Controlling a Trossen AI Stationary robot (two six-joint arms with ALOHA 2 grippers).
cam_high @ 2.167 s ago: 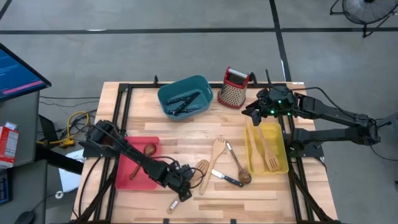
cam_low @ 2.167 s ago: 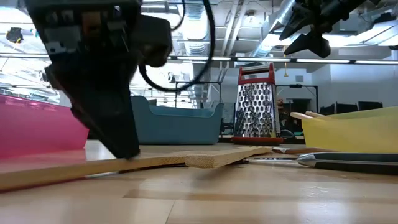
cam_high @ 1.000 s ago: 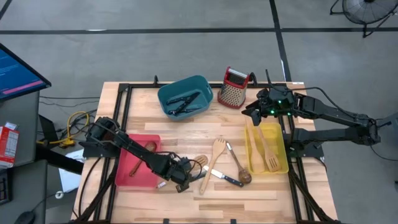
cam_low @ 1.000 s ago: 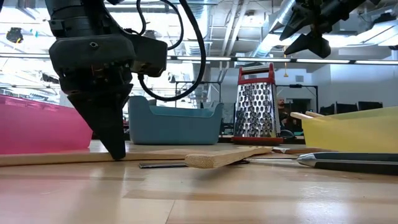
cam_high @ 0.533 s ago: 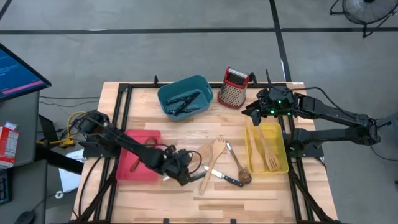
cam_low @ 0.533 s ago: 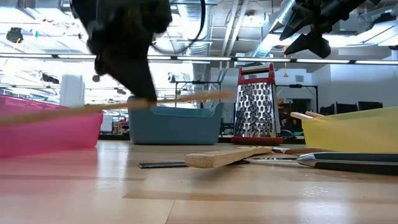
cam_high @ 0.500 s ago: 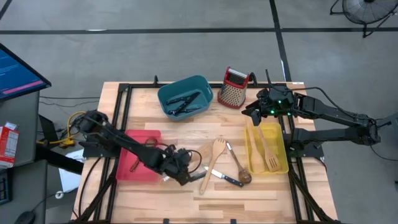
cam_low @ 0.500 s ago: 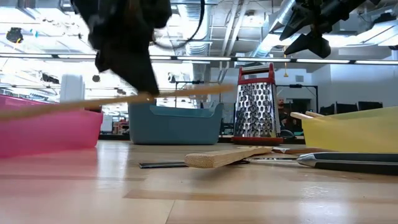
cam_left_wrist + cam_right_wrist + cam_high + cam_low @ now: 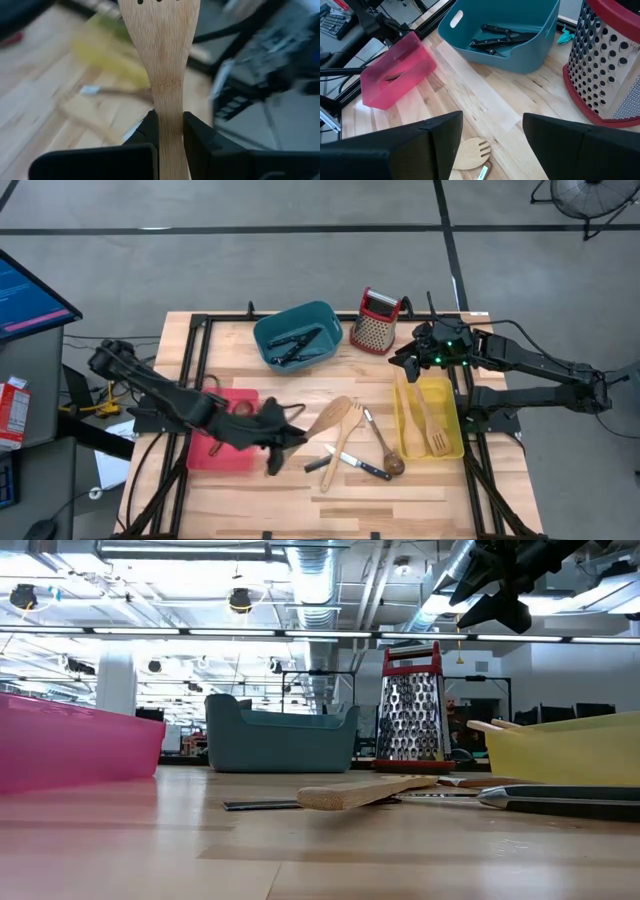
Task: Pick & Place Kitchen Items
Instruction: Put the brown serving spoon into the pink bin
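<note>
A pale slotted wooden spatula [image 9: 328, 418] is in the air over the table's near middle, with my left gripper [image 9: 280, 440] shut on it; the left wrist view shows its handle [image 9: 169, 100] between the fingers. My right gripper [image 9: 408, 361] hangs open above the far end of the yellow bin [image 9: 448, 448], touching nothing. On the table between the arms lie a wooden fork [image 9: 347, 428], a dark wooden spoon [image 9: 386, 452] and a black-handled knife [image 9: 362, 467]. The low view shows the right gripper [image 9: 497, 585] at its top right; the left gripper is out of it. My left gripper pinches the spatula's handle [image 9: 169, 116] between its two fingers [image 9: 148, 129], below the neck of the slotted head. The head [image 9: 160, 25] sticks out beyond the fingertips toward the table's right. The spatula is lifted clear of the table.
The teal bin [image 9: 262, 340] at the far middle holds black-handled scissors. The red bin [image 9: 205, 455] at the near left holds a dark spoon. The red-topped grater [image 9: 376, 322] stands beside the teal bin. Wooden utensils lie in the yellow bin.
My left gripper has risen from the tabletop and gone toward the far edge, out of the low view. The spatula, whose handle lay along the table, has been lifted clear, its head now farther toward the far right.
</note>
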